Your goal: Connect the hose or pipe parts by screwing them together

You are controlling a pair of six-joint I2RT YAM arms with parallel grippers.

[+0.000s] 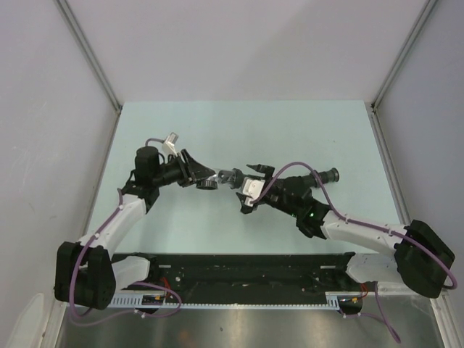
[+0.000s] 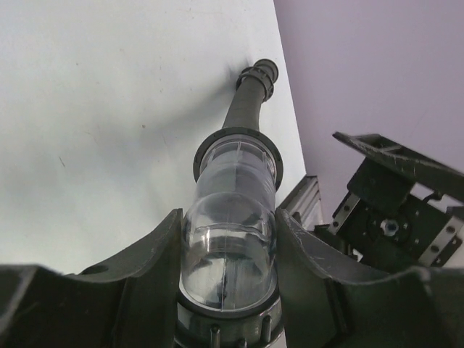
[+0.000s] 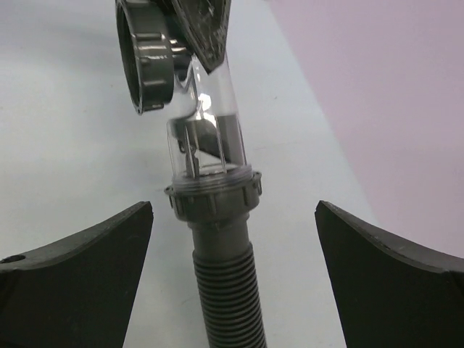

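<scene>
Ribbed hose (image 3: 223,290), dark and flexible, stretches over a pale green table (image 1: 290,130) from centre toward 3 o'clock, where its flared end (image 1: 332,175) sits. At 4 o'clock, the right gripper (image 3: 233,210) stands wide open, its 2 fingers straddling the hose and holding nothing. At 9 o'clock, the left gripper (image 1: 203,177) is clamped about halfway closed on a clear elbow fitting (image 2: 230,239). A grey collar (image 3: 214,197) sits where fitting meets hose.
</scene>
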